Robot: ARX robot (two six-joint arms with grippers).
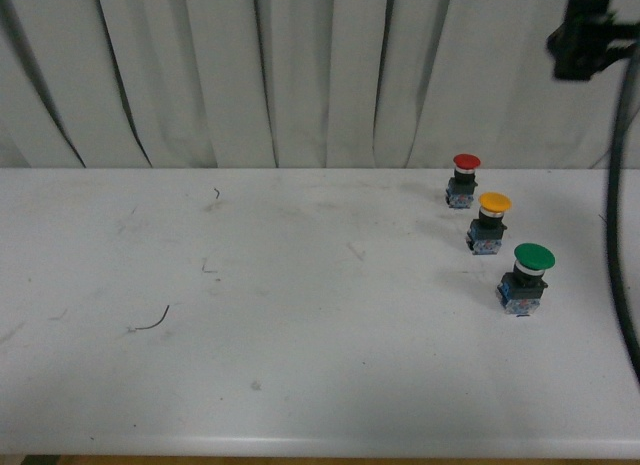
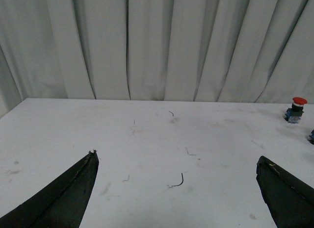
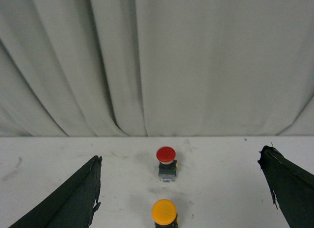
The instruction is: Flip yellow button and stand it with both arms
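The yellow button (image 1: 490, 223) stands upright, cap up, on the white table (image 1: 300, 365) at the right, between a red-capped button (image 1: 463, 180) behind it and a green-capped button (image 1: 526, 279) in front. In the right wrist view the yellow button (image 3: 164, 213) sits at the frame's lower edge between the wide-open fingers, with the red button (image 3: 166, 163) beyond it. My right gripper (image 3: 179, 164) is open and empty. My left gripper (image 2: 176, 162) is open and empty facing the bare middle of the table. Only the right gripper shows in the front view.
A white curtain (image 1: 300, 75) hangs behind the table. My right gripper and its cable (image 1: 600, 55) hang at the upper right. A small curled black wire scrap (image 1: 152, 323) lies on the table's left; it also shows in the left wrist view (image 2: 177, 181).
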